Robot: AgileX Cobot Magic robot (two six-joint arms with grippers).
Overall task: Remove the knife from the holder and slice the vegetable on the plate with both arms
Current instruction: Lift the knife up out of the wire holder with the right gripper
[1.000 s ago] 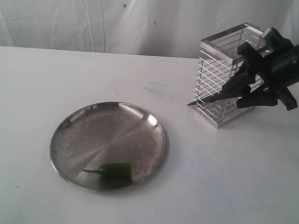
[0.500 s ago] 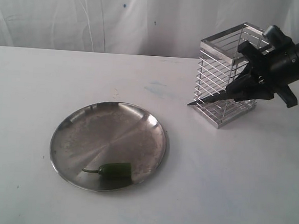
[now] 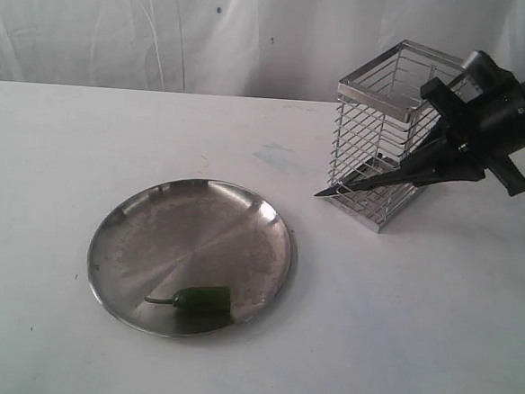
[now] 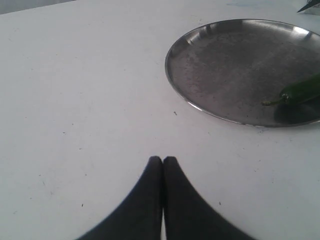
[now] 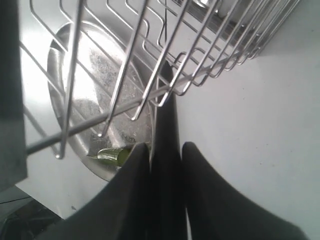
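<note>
Showing from outside the right gripper (image 3: 419,169), jaws clamped on the knife (image 3: 358,183), blade poking out low through the holder (image 3: 375,133) toward the plate (image 3: 197,224), vegetable (image 3: 203,298) at its near rim. Shows from the left wrist the left gripper (image 4: 162,161), jaws pressed shut above the tabletop (image 4: 75,100) beside the plate. Shows from the right wrist the knife pinched under holder wires.

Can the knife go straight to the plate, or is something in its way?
Not yet. The knife, gripped by the right gripper, pokes through the holder's wire bars, so the holder sits around the blade. Beyond that, only bare table lies between it and the plate.
</note>
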